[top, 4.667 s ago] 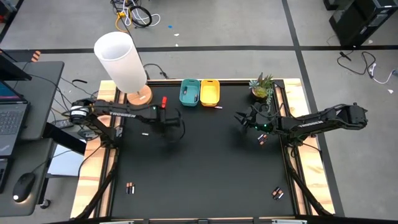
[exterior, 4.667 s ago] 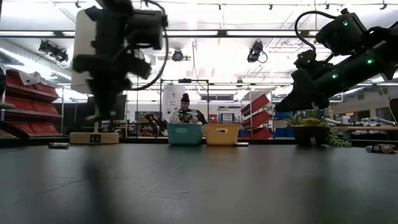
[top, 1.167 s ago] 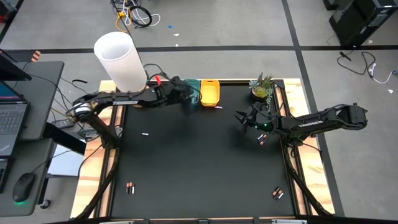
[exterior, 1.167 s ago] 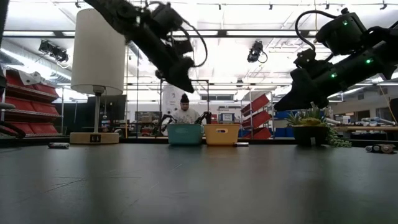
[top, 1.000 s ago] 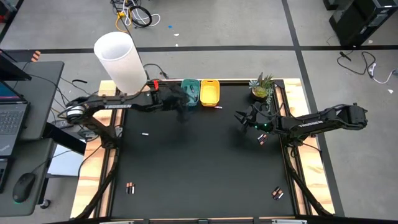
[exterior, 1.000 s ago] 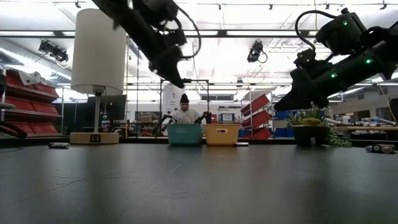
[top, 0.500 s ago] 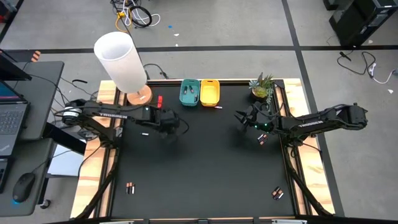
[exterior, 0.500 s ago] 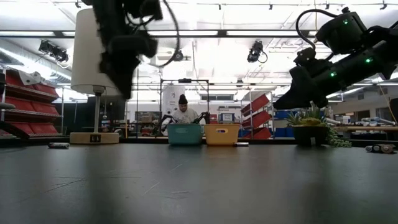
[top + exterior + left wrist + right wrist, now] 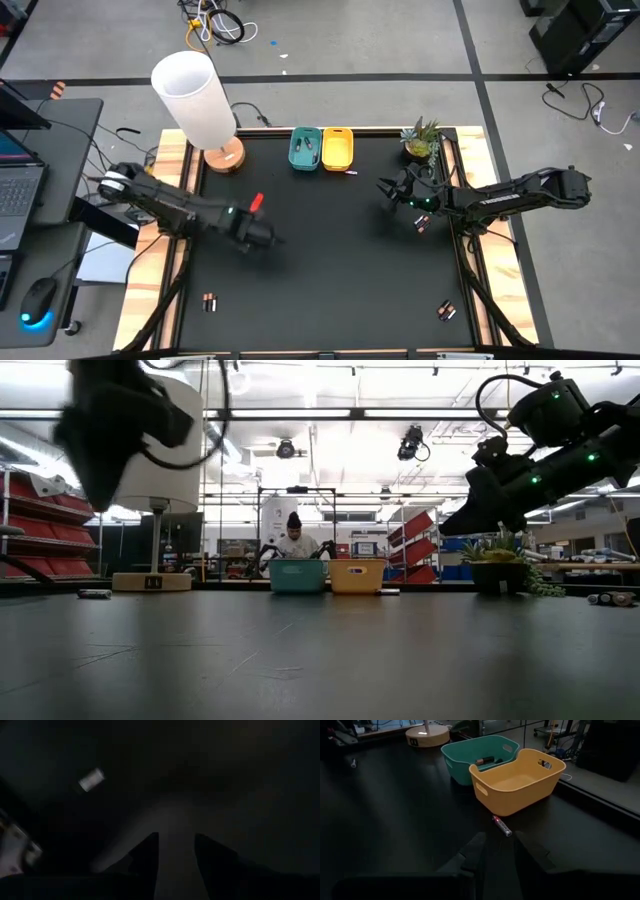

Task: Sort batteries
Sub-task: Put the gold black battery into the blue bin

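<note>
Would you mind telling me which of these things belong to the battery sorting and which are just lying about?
Job: near-left battery pair; near-right battery pair; battery in teal bin; slim battery by yellow bin; whitish battery before left gripper; right gripper, waiting by the plant.
Lying about: lamp; plant.

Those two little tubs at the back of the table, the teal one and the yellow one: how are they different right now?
The teal bin has a dark battery lying inside it; the yellow bin shows only a bare floor. A small battery with a reddish end lies on the table just in front of the yellow bin, with none like it visible before the teal bin. They share the same rectangular shape and size, with handle slots, and stand side by side.
</note>
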Motion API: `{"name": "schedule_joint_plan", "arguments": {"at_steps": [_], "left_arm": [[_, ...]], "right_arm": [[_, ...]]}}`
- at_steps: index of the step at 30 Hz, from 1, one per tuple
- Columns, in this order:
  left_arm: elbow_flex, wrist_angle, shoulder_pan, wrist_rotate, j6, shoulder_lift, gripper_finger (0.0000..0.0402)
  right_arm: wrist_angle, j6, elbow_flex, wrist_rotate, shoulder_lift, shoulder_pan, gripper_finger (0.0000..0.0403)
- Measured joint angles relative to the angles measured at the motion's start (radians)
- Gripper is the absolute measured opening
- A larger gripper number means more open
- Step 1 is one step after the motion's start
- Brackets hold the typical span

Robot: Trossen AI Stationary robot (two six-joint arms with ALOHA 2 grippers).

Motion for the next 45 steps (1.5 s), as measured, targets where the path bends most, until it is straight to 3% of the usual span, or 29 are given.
{"name": "schedule_joint_plan", "arguments": {"at_steps": [4,11,18,24,30,36,42,45], "left_arm": [[0.0,0.037,-0.18,0.05,-0.168,0.0,0.0143],[0.0,0.104,-0.464,0.051,-0.415,0.0,0.0143],[0.0,0.134,-0.6,0.071,-0.513,0.0,0.0142],[0.0,0.159,-0.727,-0.055,-0.71,0.005,0.0142],[0.0,0.188,-0.793,-0.106,-0.876,0.019,0.0142],[0.0,0.254,-0.814,-0.121,-0.825,0.133,0.0142],[-0.001,0.253,-0.815,0.032,-0.841,0.228,0.0143],[0.0,0.212,-0.812,0.045,-0.929,0.239,0.0143]], "right_arm": [[0.0,0.002,0.0,0.0,0.0,0.0,0.0087],[0.019,-0.009,0.0,0.0,0.0,-0.001,0.0087],[0.132,-0.035,0.0,0.0,0.0,-0.023,0.0087],[0.144,-0.075,0.0,0.0,0.0,-0.043,0.0087],[0.174,-0.094,0.0,0.0,0.0,-0.078,0.0087],[0.203,-0.114,0.0,-0.001,0.0,-0.104,0.0087],[0.224,-0.114,0.0,-0.002,0.0,-0.119,0.0087],[0.225,-0.114,0.0,-0.004,0.0,-0.122,0.0087]]}}
